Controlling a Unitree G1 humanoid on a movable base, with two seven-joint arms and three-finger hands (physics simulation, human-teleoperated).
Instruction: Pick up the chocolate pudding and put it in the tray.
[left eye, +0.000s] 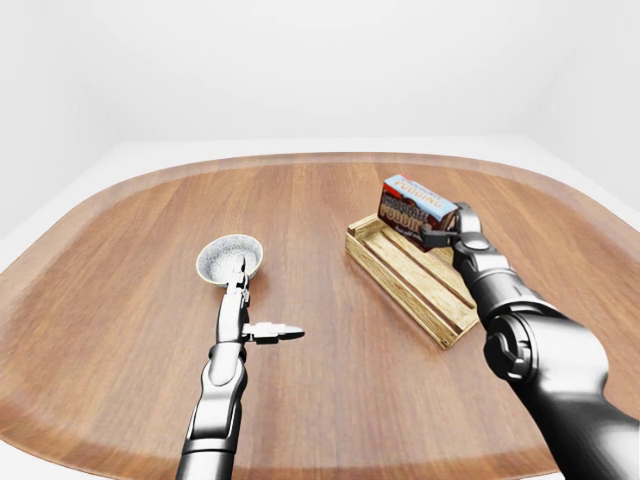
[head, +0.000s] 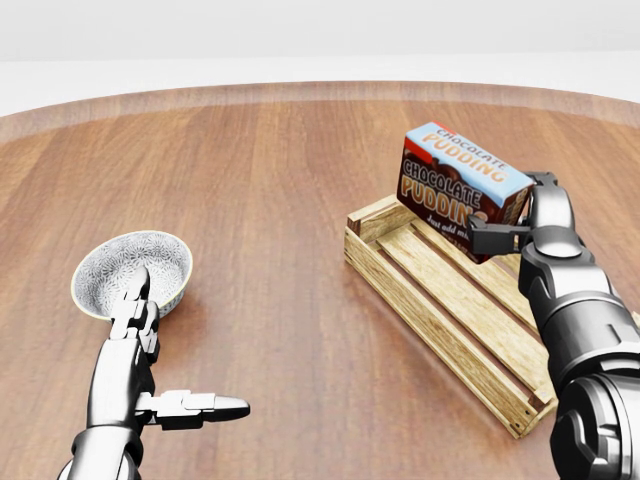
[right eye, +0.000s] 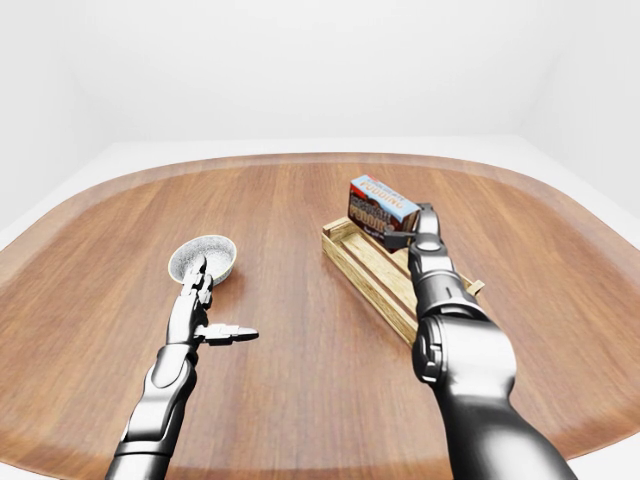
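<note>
**Ana:** Head view is showing it best. The right hand is gripping the chocolate pudding box at its right-hand end, fingers closing around it, and the box is hanging tilted in the air over the top end of the tray, not touching the slats.

**Ben:** How is it looking to you as a load?

**Ana:** I'm judging it as a light, stiff carton: flat faces, sharp edges, probably a bit slick. Holding it by one end is letting the far end tip, so taking it across the short sides nearer the middle would be steadier. It's not looking fragile, though a hard squeeze could dent the card.

**Ben:** And its looks?

**Ana:** Brown sides with big cream lettering, a pale blue top panel and a red band along one edge.

**Ben:** The other arm?

**Ana:** The left hand is sitting empty, fingers spread, resting just below the patterned bowl on the wooden table.
</note>
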